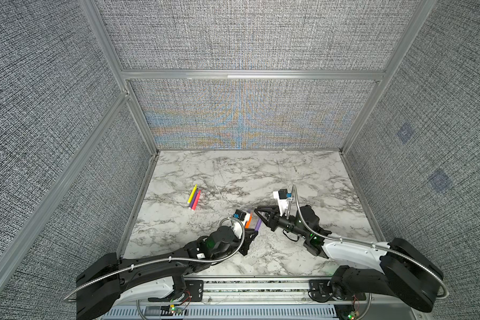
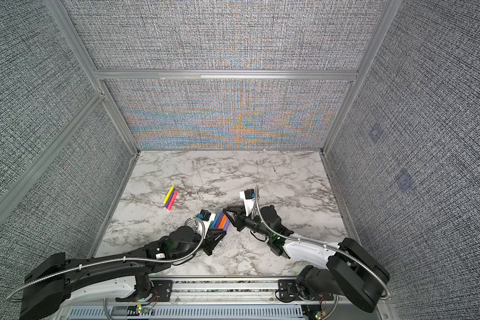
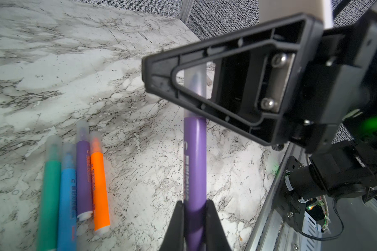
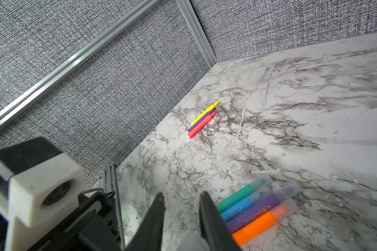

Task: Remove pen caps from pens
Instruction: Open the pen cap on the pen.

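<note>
Purple plastic is clenched between the fingers of the left gripper (image 3: 194, 204). The pen (image 3: 195, 163) is grasped low on its barrel and held above the table (image 3: 52, 65), just beside the row (image 3: 68, 184) of four capped pens and roughly parallel to it. Its clear cap (image 3: 195, 87) is enclosed by the fingers of the right gripper (image 4: 181, 194), but whether they are pressed onto it cannot be told. A trio (image 4: 201, 120) of uncapped pens is laid well apart from the row.

Several faults can be foreseen. If the pull is begun before the cap is pinched firmly, the slick tube is likely to be slid off. If the pull is made off the barrel's axis, the pen may be levered or drawn out of the left grasp. A sudden release could send either gripper into the row, so close by. A dropped cap would be hard to find on the marble.
</note>
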Available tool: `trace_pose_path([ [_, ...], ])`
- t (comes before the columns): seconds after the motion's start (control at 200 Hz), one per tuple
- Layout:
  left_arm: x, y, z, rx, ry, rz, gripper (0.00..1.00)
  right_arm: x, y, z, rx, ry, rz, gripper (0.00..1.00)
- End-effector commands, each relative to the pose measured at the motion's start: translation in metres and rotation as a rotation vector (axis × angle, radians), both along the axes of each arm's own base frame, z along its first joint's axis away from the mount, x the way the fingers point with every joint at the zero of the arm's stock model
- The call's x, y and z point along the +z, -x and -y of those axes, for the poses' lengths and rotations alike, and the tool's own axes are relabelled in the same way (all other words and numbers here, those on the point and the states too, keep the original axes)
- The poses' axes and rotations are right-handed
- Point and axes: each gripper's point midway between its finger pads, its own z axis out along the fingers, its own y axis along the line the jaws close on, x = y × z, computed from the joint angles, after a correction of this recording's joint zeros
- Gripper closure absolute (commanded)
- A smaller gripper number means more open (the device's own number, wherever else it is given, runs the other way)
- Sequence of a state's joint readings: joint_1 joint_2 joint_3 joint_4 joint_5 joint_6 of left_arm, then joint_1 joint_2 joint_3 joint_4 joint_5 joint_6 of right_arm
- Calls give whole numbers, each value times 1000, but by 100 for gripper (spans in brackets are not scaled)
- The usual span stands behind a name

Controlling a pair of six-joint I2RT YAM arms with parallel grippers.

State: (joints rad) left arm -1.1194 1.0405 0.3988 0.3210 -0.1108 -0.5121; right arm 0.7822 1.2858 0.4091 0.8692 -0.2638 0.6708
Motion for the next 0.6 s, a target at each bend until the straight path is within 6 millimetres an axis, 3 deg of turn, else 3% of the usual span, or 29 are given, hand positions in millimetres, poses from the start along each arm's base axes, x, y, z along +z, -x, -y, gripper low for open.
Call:
trace_pose_path([
  [0.0,15,-2,5,-9,56,36,94,12,-2,-4,1,-24,48,84],
  [0.235,15,-2,2,6,56,40,94,19,0,-5,8,-24,61,84],
  [0.415,12,-4,-1,15,40,45,93,22,4,-7,25,-19,70,99],
  [0.595,15,-4,1,3,52,74,73,24,13,-18,61,5,86,100],
])
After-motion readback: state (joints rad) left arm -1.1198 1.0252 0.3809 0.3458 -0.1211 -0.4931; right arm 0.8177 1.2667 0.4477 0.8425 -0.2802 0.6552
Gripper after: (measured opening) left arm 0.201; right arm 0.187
